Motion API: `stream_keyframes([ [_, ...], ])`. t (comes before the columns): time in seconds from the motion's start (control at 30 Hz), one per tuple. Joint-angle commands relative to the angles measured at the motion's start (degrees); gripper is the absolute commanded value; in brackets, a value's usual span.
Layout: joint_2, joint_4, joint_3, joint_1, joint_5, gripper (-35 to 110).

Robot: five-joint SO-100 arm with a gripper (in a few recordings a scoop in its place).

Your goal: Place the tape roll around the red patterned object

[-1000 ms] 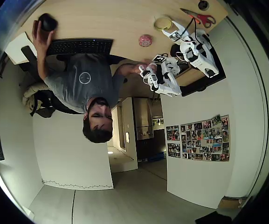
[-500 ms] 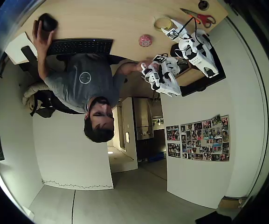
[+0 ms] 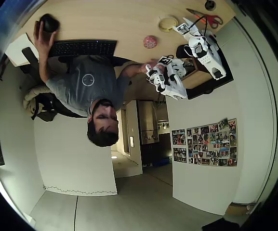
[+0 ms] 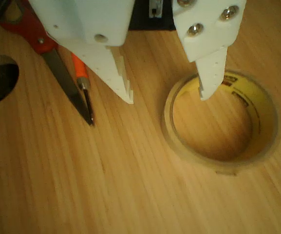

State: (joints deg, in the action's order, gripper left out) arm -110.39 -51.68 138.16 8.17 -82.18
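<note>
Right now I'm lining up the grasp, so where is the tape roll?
In the wrist view the tape roll lies flat on the wooden table, right of the scissors, one fingertip of the open gripper over its hole.

fisheye overhead, close wrist view, shared tape roll (image 4: 221,122)

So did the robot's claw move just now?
Yes. In the overhead view the gripper has slid up and right, closer to the scissors, and now sits at the tape roll.
</note>
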Motion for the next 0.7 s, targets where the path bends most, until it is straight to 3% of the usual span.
stream_keyframes([
  [0.0,0.7,1.8,0.4,-1.8,1.3,33],
  [0.23,2.5,3.5,0.0,-6.2,5.4,28],
  [0.53,4.0,5.0,-1.8,-7.7,9.4,1],
  [0.67,4.0,4.0,-2.4,-7.4,9.0,0],
])
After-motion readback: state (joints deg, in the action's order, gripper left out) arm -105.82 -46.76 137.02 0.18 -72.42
